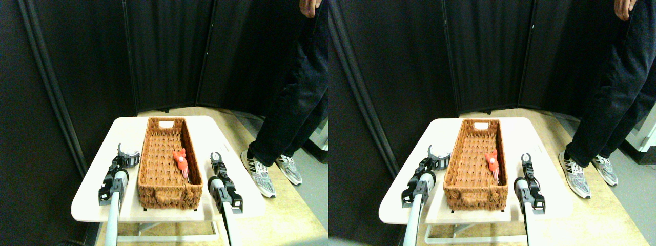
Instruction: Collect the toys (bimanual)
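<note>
A dark folding screen (169,51) closes off the back of the scene, and a low white table with rounded corners (92,197) stands on the pale wooden floor (287,215) before it.

At the left of the table, the left gripper (122,150) sits just beside the basket's left wall, with a small grey thing (133,155) at its tip. Whether that thing is a toy, and whether the jaws have hold of it, cannot be told at this size.

In the middle stands the long brown woven wicker basket (154,192), its short handled end facing away from the camera. Inside it, against the right wall about halfway along, lies a small orange-red plush toy (180,157) on the woven bottom. Nothing else shows in the basket.

Just right of the basket, the right gripper (216,155) rests over bare tabletop, its curved jaws slightly parted at the tip and holding nothing.

Farther right, a person in dark trousers (292,102) and grey patterned sneakers (259,174) stands on the floor near the table's right edge, one hand (310,7) hanging at the top of the view.
</note>
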Robot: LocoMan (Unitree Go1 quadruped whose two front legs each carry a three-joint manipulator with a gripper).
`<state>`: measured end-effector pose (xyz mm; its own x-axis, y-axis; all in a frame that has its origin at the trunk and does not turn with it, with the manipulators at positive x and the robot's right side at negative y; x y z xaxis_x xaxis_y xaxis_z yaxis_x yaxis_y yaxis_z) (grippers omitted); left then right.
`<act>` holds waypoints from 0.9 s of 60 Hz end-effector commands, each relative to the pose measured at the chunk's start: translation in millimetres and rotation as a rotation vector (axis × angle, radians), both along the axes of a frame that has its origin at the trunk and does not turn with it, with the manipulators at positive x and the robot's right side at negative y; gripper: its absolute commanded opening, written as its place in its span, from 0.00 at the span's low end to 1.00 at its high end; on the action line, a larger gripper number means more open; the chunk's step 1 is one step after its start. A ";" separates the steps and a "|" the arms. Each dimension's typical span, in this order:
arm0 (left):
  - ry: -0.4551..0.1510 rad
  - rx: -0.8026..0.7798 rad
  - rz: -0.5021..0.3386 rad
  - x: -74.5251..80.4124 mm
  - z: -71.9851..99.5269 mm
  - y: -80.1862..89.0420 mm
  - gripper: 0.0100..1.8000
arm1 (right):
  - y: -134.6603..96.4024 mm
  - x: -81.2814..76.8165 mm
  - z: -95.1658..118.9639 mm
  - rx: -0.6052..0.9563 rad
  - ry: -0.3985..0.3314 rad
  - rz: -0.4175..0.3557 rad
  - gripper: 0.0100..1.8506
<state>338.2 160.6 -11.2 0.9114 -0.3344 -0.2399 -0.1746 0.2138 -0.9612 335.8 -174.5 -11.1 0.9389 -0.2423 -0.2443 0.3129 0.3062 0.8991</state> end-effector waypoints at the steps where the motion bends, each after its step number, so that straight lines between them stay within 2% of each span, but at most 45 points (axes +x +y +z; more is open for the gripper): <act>1: -0.011 0.019 -0.007 2.4 0.5 -3.7 0.50 | 3.3 4.7 1.8 0.014 -0.031 0.003 0.00; 20: 0.031 0.028 0.031 2.7 -14.0 -5.2 0.49 | 0.1 2.5 2.4 -0.011 -0.036 -0.010 0.00; 30: 0.025 0.011 0.024 7.4 -27.2 -2.5 0.43 | 1.3 0.6 2.2 -0.006 -0.032 -0.025 0.00; 46: 0.004 0.006 0.041 8.0 -34.1 1.4 0.33 | 1.3 -4.8 3.8 -0.029 -0.030 -0.011 0.00; 51: -0.035 0.062 0.069 7.0 -36.3 2.6 0.26 | -0.6 -6.5 3.8 -0.003 -0.027 -0.022 0.00; 54: -0.085 0.146 0.080 5.9 -37.1 3.1 0.10 | -1.8 -8.1 4.0 -0.003 -0.027 -0.026 0.00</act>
